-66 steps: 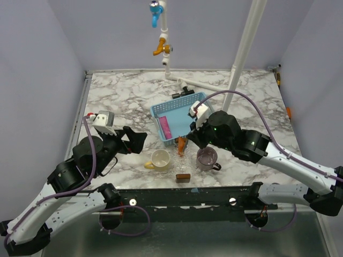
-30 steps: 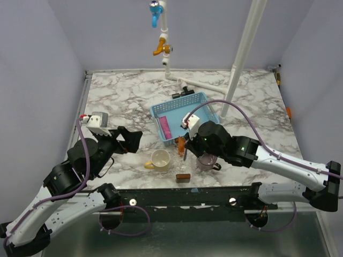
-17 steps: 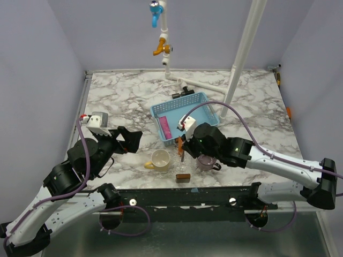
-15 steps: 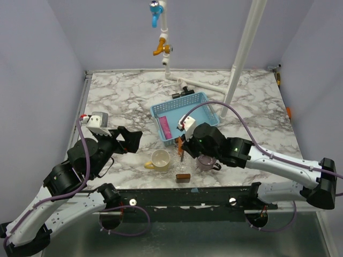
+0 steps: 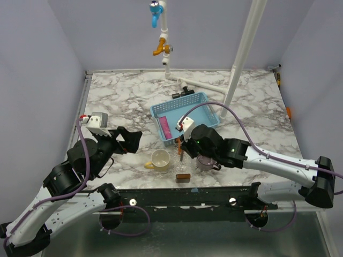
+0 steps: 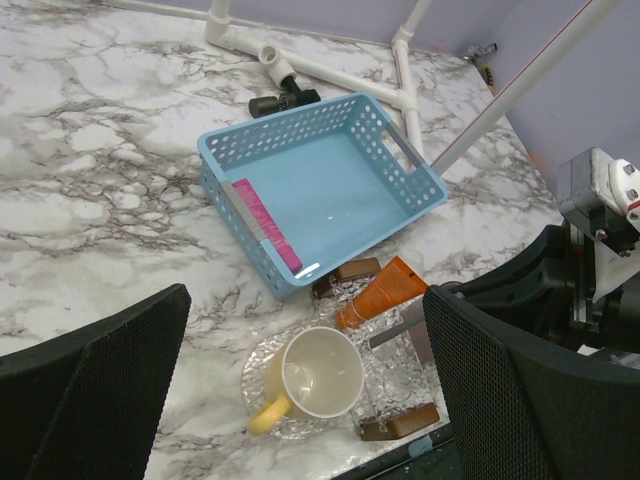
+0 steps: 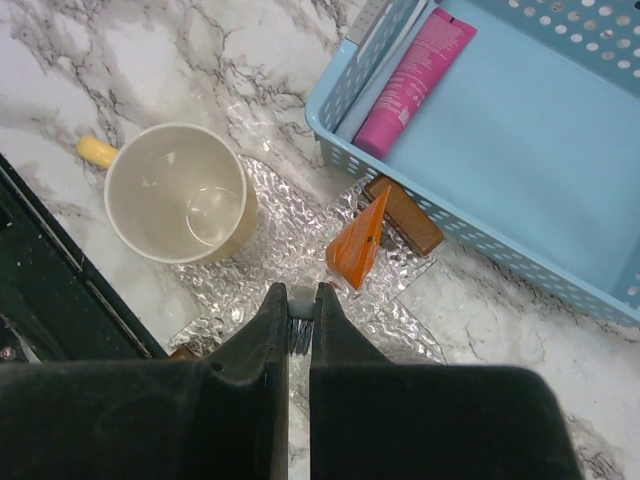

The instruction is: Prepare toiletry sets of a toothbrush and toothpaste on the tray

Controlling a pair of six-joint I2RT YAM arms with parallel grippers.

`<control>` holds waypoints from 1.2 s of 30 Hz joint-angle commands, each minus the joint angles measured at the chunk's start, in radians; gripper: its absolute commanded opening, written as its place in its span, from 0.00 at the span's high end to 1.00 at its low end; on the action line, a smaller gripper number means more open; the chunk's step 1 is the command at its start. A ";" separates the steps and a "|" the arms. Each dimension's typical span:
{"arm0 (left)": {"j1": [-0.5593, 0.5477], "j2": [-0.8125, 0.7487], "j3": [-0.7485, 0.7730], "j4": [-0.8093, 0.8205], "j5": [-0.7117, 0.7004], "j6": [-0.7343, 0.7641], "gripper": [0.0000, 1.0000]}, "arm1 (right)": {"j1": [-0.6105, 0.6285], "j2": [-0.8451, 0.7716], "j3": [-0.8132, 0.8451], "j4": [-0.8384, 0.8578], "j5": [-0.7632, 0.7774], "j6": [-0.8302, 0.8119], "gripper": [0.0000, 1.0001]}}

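I see an orange toothpaste [image 7: 360, 247], pink tube [image 7: 415, 85] in a pale blue basket [image 7: 500, 150], cream mug [image 7: 178, 195], silvery crinkled tray [image 7: 300, 240], grey-veined white marble table [image 7: 150, 60]

Basket [image 6: 330, 190]: frame centre, left wrist view. Flat tube [image 6: 262, 220]: inside, along its left wall. Tray [image 6: 388, 380]: below basket. On tray: toothpaste [image 6: 385, 292] upper middle, block [image 6: 345, 275] beside it, cup [image 6: 312, 375] lower left.
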 commanded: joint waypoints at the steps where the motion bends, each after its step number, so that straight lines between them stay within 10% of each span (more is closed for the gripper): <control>1: -0.005 -0.004 -0.011 0.011 -0.023 0.021 0.01 | 0.008 0.010 -0.023 0.033 0.038 0.006 1.00; 26: -0.004 -0.012 -0.018 0.021 -0.036 0.036 0.01 | 0.009 0.046 -0.039 0.055 0.032 0.023 0.99; 36: -0.004 -0.015 -0.026 0.021 -0.040 0.035 0.01 | 0.010 0.066 -0.024 0.051 0.036 0.016 0.85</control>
